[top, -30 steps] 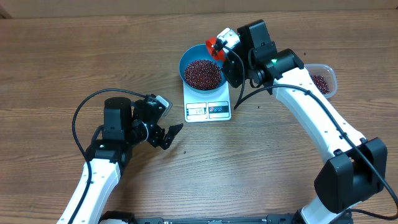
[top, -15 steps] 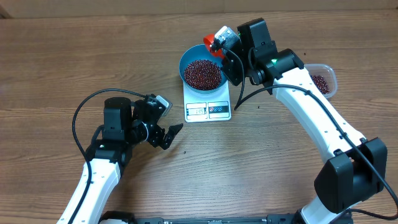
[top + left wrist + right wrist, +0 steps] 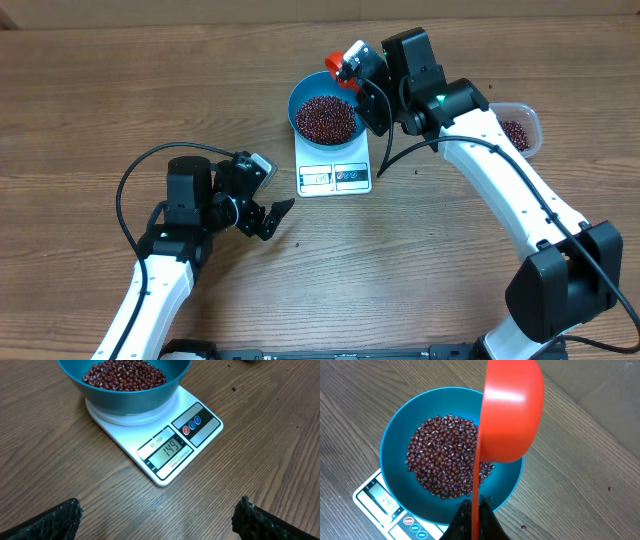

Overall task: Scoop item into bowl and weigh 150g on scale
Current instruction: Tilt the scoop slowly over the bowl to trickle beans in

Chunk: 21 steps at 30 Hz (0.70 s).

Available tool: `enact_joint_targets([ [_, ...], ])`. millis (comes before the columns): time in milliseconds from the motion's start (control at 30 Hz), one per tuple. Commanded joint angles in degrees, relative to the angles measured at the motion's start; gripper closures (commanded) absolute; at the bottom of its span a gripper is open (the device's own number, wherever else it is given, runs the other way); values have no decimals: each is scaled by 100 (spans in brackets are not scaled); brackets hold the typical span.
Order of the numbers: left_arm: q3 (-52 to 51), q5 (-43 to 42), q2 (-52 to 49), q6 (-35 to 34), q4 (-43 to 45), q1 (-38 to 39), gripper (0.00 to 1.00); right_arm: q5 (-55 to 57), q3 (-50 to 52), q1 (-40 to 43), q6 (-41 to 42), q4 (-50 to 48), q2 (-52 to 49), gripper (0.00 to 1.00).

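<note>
Right fingers [image 3: 462,522] pinch scoop [image 3: 510,415] handle, cup tipped over bowl's [image 3: 297,100] 1 o'clock rim, likely for fine top-up. Beans [image 3: 325,118] heaped in bowl on scale [image 3: 335,178], so display tracks weight. Left fingers [image 3: 55,520] spread, idle at 8 o'clock.

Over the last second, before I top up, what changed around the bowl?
The right tool, shut on the red scoop, rolled its wrist and swung the scoop slightly toward the far rim of the bowl. Nothing was taken or released. The beans, scale, bowl and open left tool stayed put.
</note>
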<state>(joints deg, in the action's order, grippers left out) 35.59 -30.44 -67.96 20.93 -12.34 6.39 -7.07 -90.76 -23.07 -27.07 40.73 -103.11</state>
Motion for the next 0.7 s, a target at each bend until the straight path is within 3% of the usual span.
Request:
enact_joint_targets([
  [0, 15, -46, -17, -57, 15, 39, 0, 4, -155, -11, -48, -39, 179, 96],
  [267, 15, -46, -17, -59, 15, 39, 0, -190, -155, -7, 0, 9, 179, 96],
  [467, 15, -46, -17, -59, 15, 39, 1, -428, -155, 20, 1095, 101, 179, 96],
  [667, 15, -46, -17, -59, 15, 39, 0, -1014, -157, 227, 1394, 245, 179, 96],
])
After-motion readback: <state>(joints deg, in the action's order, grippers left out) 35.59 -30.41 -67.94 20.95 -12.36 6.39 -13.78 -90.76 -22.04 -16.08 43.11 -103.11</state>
